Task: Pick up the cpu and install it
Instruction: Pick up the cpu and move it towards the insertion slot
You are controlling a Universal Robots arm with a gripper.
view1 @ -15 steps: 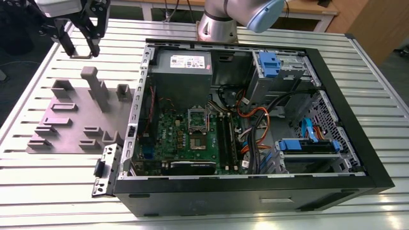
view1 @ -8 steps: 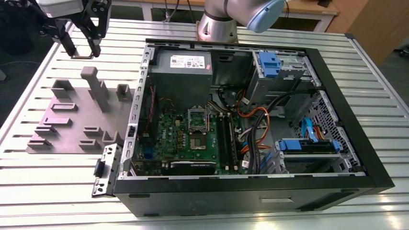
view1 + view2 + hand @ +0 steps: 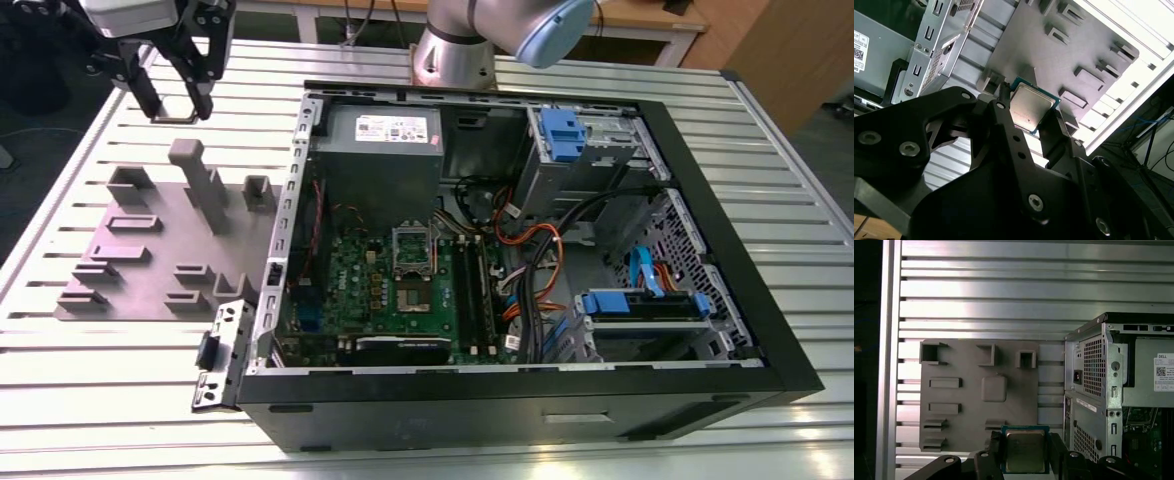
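Observation:
In both wrist views the cpu (image 3: 1032,106) (image 3: 1025,451), a small flat square chip with a silver top and a thin dark-green rim, sits between my black fingers. My gripper (image 3: 1029,107) (image 3: 1025,447) is shut on it by two opposite edges. In the exterior view my gripper (image 3: 176,104) hangs above the far left corner of the table, over the far edge of the grey holder plate (image 3: 147,250) and left of the open computer case (image 3: 534,400). The motherboard's socket area (image 3: 412,268) lies inside the case, well to the exterior view's right of the gripper.
The grey holder plate (image 3: 969,395) has raised blocks and a tall post (image 3: 200,185). The case's metal wall (image 3: 1094,380) stands beside it. Inside the case are a power supply (image 3: 384,135), cables (image 3: 534,250) and blue drive brackets (image 3: 641,303). The arm's base (image 3: 454,55) stands behind the case.

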